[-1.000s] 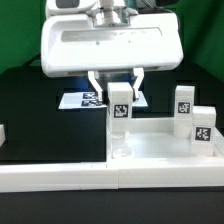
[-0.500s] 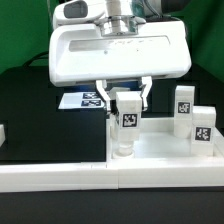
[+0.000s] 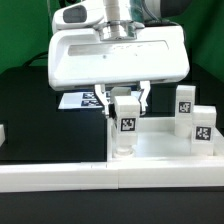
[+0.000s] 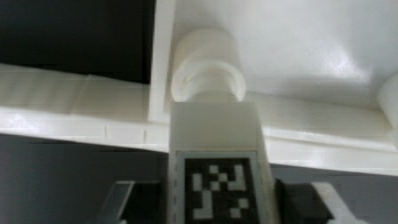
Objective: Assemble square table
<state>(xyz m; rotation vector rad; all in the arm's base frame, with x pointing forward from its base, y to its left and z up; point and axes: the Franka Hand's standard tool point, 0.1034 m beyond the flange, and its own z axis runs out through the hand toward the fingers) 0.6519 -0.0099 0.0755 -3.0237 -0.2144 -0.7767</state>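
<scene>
While the arm hangs over the middle of the scene, its gripper [image 3: 126,100] has its jaws clamped on a leg [image 3: 127,118], one finger on each side of the white block just above its black-and-white tag. That leg stands upright, and its rounded lower end sits at a round corner socket [image 3: 122,152] of the top [image 3: 160,158], the white tray-like part that lies on the black worktop [image 3: 25,110] in the foreground of the exterior view. Whether the leg is already seated in the socket or only rests above it cannot be told. In the wrist view the leg [image 4: 217,130] runs straight down from the camera, its tag nearest the lens and its round end over the pale rim of the top [image 4: 71,95], with the dark fingers [image 4: 134,200] visible on either side of the tag. Two more legs [image 3: 186,101] [image 3: 202,126] stand upright, close together, on the exterior view's right, each showing a tag. Behind the held leg, the marker board [image 3: 80,99] lies flat on the worktop, partly hidden by the gripper.
</scene>
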